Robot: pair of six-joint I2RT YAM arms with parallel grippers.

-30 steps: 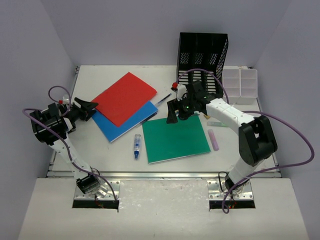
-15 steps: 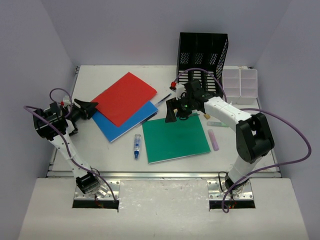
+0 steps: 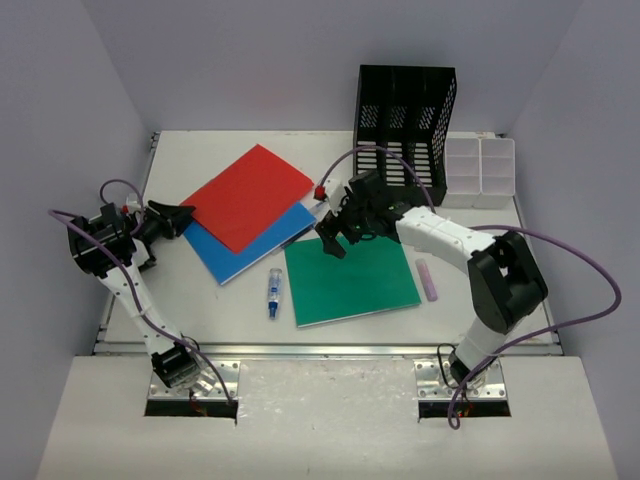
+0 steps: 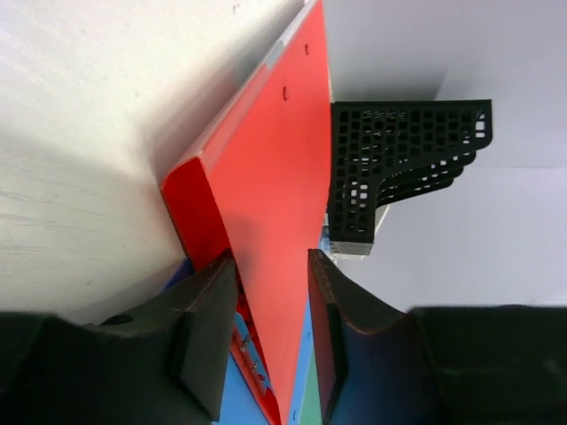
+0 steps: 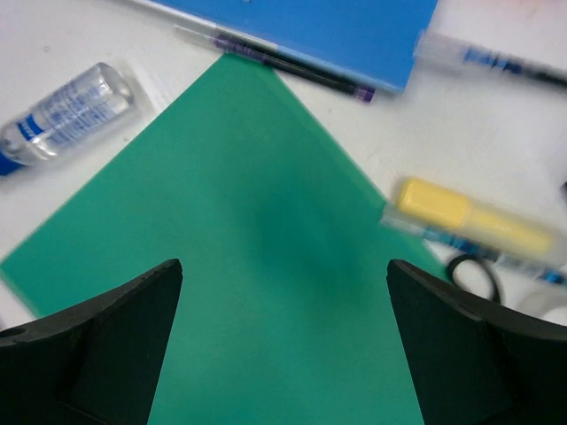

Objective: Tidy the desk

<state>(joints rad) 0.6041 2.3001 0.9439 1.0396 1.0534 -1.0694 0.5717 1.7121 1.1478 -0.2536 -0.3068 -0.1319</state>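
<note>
Straddling the left corner of the red folder (image 4: 266,177), the left fingers (image 4: 208,336) are standing one on each side of its edge. I cannot tell if they are already pinching it or only enclosing it. A corner is probably being chosen because a flat folder is offering no other place to take. The red folder is lying slanted on the blue folder (image 3: 250,252), and both are resting on the left half of the surface (image 3: 200,300), the white top that is carrying everything in front of the two arms. The right fingers (image 5: 106,336) are spread wide and holding nothing. They are hanging over the far corner of the green folder (image 3: 350,278), so this arm seems to be preparing for that one. The black mesh file holder (image 3: 405,100) is standing at the back edge, and I think the folders are going there. A small bottle (image 3: 273,292), a dark pen (image 5: 283,64), a yellow marker (image 5: 465,214) and a purple marker (image 3: 428,280) are lying loose around the green folder, likely waiting for the clear compartment box (image 3: 480,170) just beside the holder.
</note>
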